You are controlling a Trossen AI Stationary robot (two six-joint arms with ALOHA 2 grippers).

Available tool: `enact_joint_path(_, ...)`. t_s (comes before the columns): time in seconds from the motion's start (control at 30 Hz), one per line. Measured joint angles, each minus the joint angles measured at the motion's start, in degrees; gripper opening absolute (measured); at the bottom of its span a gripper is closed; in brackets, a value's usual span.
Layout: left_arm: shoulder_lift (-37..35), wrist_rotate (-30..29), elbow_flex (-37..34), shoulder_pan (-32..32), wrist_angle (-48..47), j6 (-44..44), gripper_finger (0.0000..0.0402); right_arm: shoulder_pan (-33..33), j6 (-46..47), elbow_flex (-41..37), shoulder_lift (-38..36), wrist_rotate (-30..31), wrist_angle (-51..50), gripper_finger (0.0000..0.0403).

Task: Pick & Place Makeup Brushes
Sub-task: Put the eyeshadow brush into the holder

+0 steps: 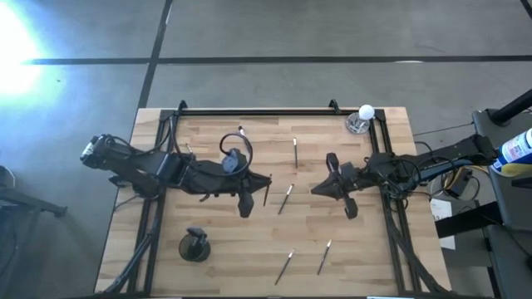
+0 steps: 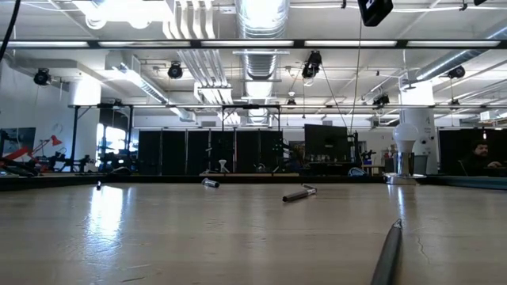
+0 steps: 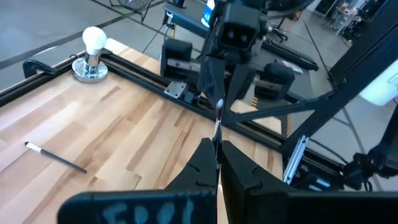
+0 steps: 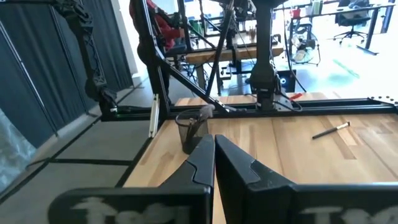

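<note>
My left gripper point(image 1: 268, 179) point(image 3: 217, 163) is over the table's middle, shut on a thin dark makeup brush point(image 1: 267, 193). My right gripper point(image 1: 315, 190) point(image 4: 213, 147) hovers to its right, shut and empty, facing the left one. Other brushes lie flat on the wood: three toward the far side point(image 1: 295, 152), one between the grippers point(image 1: 285, 198), two near the front edge point(image 1: 284, 266) point(image 1: 324, 257). The dark cup point(image 1: 195, 247) point(image 4: 188, 130) stands near the front left with a fluffy-headed brush point(image 4: 204, 112) sticking out of it. My left gripper pinches the brush's thin handle point(image 3: 217, 134) between its two fingertips point(image 3: 202, 158). The brush runs on past the fingertips to a pale end point(image 3: 219, 104). It is lifted clear of the table; neither it nor the gripper shows in the low view.
A white ball on a clear stand point(image 1: 364, 116) point(image 3: 92, 55) sits at the far right corner. A black rail frame point(image 1: 258, 112) borders the table. In the low view, brushes point(image 2: 299, 192) point(image 2: 210, 183) point(image 2: 388, 253) lie on the wood. A person point(image 2: 479, 158) sits in the room behind.
</note>
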Motion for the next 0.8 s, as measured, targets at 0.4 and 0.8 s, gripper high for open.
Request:
enact_joint_path(0.4, -1.7, 2.8, 0.0, -8.8, -15.1, -3.5, 0.0, 0.0, 0.2, 0.0, 0.0, 0.0, 0.0, 0.0008)
enact_joint_path(0.8, -7.4, -14.8, -2.5, -34.2, -37.4, -23.2, 0.0, 0.0, 0.0, 0.0, 0.0, 0.0, 0.0, 0.0009)
